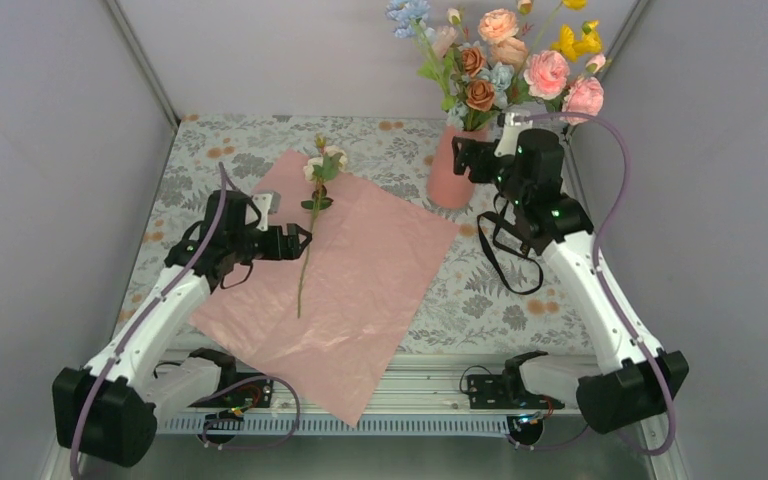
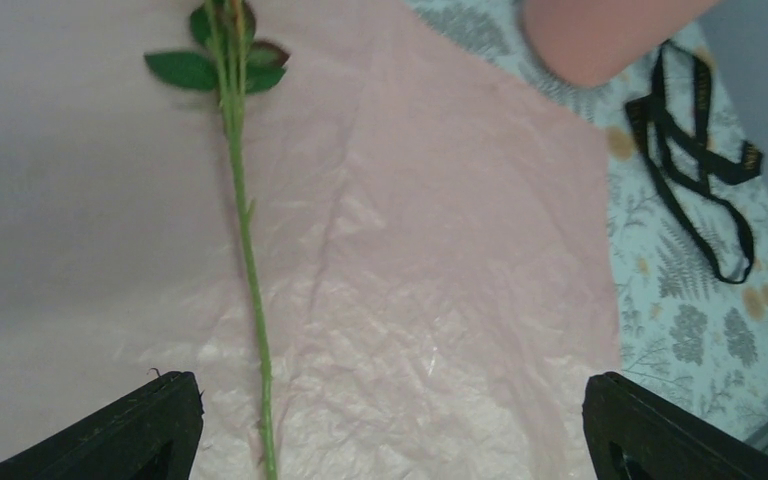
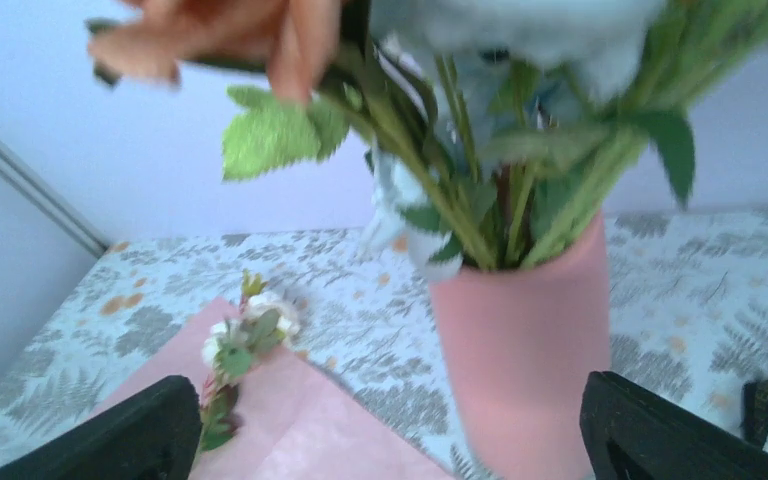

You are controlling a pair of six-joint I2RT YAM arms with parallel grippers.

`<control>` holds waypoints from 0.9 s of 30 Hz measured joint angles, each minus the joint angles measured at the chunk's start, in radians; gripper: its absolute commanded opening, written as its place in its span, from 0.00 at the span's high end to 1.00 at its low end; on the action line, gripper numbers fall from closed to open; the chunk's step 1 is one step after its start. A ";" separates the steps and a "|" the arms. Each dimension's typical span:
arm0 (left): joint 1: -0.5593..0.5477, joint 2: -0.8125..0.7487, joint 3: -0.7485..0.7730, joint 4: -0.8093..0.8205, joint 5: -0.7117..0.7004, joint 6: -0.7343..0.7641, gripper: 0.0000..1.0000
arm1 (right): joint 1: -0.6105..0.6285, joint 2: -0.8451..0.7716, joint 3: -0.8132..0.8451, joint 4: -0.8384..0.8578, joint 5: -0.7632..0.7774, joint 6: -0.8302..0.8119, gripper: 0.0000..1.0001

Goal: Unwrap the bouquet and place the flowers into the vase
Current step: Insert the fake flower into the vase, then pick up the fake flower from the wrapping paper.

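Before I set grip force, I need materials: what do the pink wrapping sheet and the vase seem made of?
Pink wrapping sheet: thin paper, tissue-like, matte; fine crinkles and creases show. Vase: smooth matte salmon-pink cylinder, perhaps ceramic or plastic; look leaves it open.

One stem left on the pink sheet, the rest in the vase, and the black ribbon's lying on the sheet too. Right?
No. The black ribbon lies on the tablecloth, beside the pink sheet, not on it; the left wrist view shows it. One stem is on the sheet, the other flowers in the vase.
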 measured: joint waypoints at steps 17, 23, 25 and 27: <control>-0.023 0.446 0.048 0.147 -0.166 -0.093 0.45 | 0.000 -0.319 -0.289 -0.042 -0.204 0.035 0.00; -0.047 0.587 0.103 0.196 -0.187 -0.094 0.54 | 0.000 -0.364 -0.339 -0.026 -0.231 0.042 0.00; -0.055 0.626 0.123 0.199 -0.198 -0.093 0.54 | 0.000 -0.375 -0.350 -0.023 -0.238 0.042 0.00; -0.062 0.652 0.136 0.204 -0.208 -0.093 0.54 | 0.000 -0.380 -0.353 -0.021 -0.243 0.042 0.00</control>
